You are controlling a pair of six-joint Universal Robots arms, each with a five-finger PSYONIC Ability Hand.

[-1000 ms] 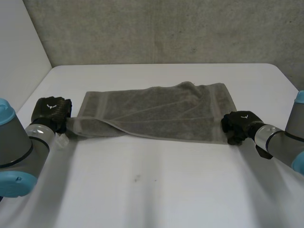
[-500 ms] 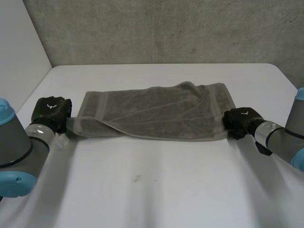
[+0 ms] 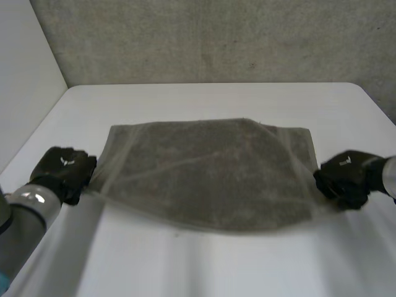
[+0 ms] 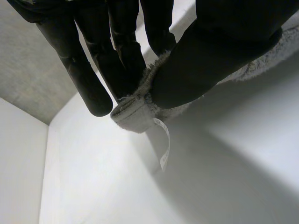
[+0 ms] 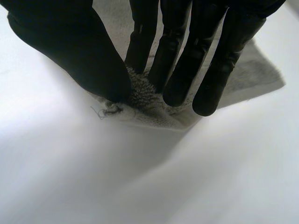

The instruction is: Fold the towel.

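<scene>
A grey towel [image 3: 204, 173] is stretched between my two hands over the white table [image 3: 210, 260], its near edge lifted and sagging toward me while its far edge lies on the table. My left hand [image 3: 62, 174] pinches the towel's near left corner [image 4: 133, 112] between thumb and fingers; a small white label [image 4: 164, 144] hangs from that corner. My right hand [image 3: 343, 179] pinches the near right corner [image 5: 140, 100] the same way, thumb against fingers.
A grey wall [image 3: 210, 37] stands behind the table's far edge, and a white side wall [image 3: 25, 68] rises at the left. Bare table surface lies in front of the towel and beyond its far edge.
Both hands have drawn toward me with the towel's near corners, the right one also lifting, opening the folded-over towel out wider. The right hand closed on its corner.
</scene>
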